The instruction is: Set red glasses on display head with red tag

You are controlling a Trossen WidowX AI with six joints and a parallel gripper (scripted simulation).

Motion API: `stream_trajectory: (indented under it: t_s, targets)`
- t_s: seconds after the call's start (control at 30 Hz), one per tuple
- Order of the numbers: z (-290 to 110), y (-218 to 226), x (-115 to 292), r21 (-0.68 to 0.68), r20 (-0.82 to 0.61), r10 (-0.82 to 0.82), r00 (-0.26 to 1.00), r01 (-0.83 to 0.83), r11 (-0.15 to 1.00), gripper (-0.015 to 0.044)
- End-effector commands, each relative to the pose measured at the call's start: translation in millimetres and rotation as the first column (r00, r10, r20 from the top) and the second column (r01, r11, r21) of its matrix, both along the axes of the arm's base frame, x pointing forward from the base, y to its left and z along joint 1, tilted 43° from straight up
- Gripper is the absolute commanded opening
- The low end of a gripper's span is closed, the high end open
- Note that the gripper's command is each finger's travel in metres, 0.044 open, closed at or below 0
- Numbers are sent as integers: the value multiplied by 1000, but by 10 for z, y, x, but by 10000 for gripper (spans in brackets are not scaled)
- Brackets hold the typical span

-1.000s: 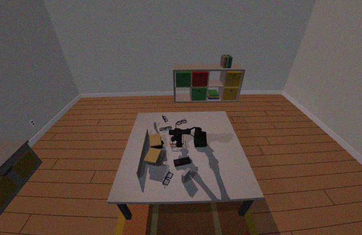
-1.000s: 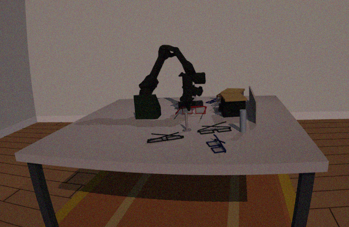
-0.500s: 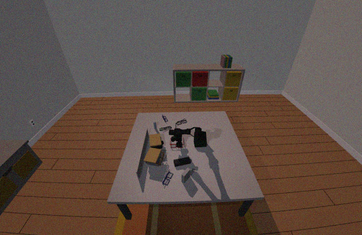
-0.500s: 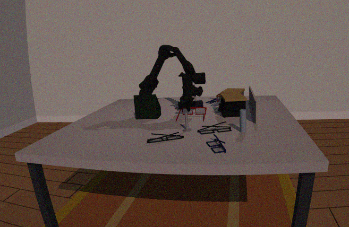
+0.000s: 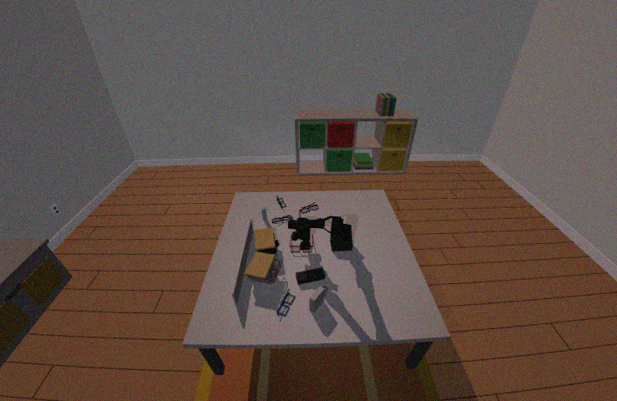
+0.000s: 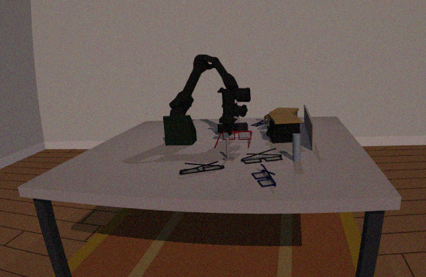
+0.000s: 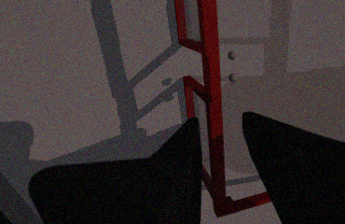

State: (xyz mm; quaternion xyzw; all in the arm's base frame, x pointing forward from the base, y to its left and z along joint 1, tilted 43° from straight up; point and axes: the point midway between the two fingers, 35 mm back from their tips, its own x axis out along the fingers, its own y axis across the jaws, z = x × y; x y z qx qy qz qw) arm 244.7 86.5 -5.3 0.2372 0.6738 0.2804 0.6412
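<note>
The red glasses [image 5: 298,249] [image 6: 234,134] [image 7: 212,93] stand unfolded on the table with their temple tips down, right of the two display heads. The heads are dark blocks with tan tops [image 5: 264,238] [image 5: 260,264] [image 6: 282,116] in front of a grey back panel [image 5: 243,264] [image 6: 307,130]. I cannot make out a red tag. My gripper [image 5: 301,239] [image 6: 226,128] [image 7: 220,123] points down over the glasses. In the wrist view its fingers stand apart around the red frame bar, with a gap showing on the right side.
Two black pairs [image 6: 202,168] [image 6: 261,157] and a blue pair [image 6: 263,178] of glasses lie on the table [image 5: 389,302], another blue pair [image 5: 285,303] beyond the heads. A thin grey post [image 6: 226,146], a light cylinder [image 6: 296,146], a dark box [image 5: 310,275] and the arm's base [image 6: 178,130] stand nearby.
</note>
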Motion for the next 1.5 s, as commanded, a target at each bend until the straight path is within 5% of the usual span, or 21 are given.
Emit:
stream_trajectory:
  t_s: [0.0,0.57,0.7,1.47]
  targets:
    - [-7,-31,0,-1,0,1,1000,-1,1000,107]
    - [420,-318,29,0,-2,0,1000,0,1000,107]
    - [358,-283,40,5,-2,-8,1000,8,1000,200]
    - [351,-329,39,-1,-1,0,1000,0,1000,140]
